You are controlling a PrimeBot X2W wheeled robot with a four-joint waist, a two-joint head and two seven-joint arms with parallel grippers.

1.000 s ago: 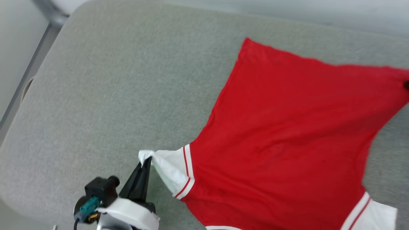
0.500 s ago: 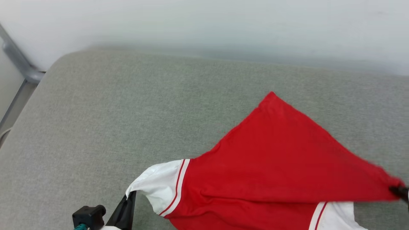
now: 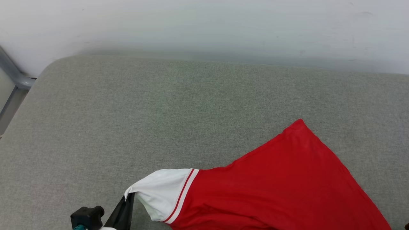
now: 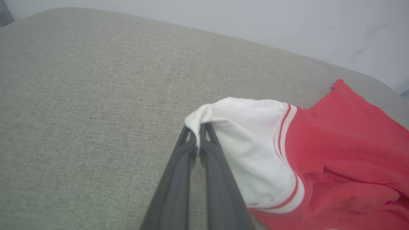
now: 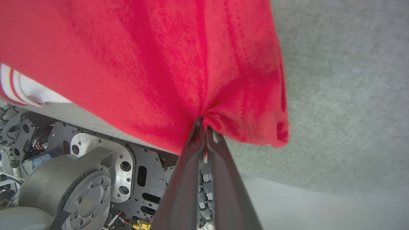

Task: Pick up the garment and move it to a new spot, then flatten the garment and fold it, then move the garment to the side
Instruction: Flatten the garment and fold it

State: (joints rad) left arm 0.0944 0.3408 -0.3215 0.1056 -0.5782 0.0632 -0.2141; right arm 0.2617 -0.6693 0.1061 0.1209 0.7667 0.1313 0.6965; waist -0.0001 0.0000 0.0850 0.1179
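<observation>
Red garment point(image 3: 281, 191) now lies lower right in the head frame, pulled nearer us across the grey cushion point(image 3: 127, 111) than a second ago, our left gripper point(image 4: 198, 140) clamped on its white sleeve point(image 4: 249, 150), right gripper point(image 5: 204, 126) pinching a red corner point(image 5: 246, 124), so we judge the folding underway.

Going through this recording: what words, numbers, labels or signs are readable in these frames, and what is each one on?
None can be read.
The garment shows only plain red cloth and a white sleeve with striped trim; no lettering or number is on the parts facing the cameras.
The robot's metal base in the right wrist view has small parts and connectors; any marks there are too small to read.
</observation>
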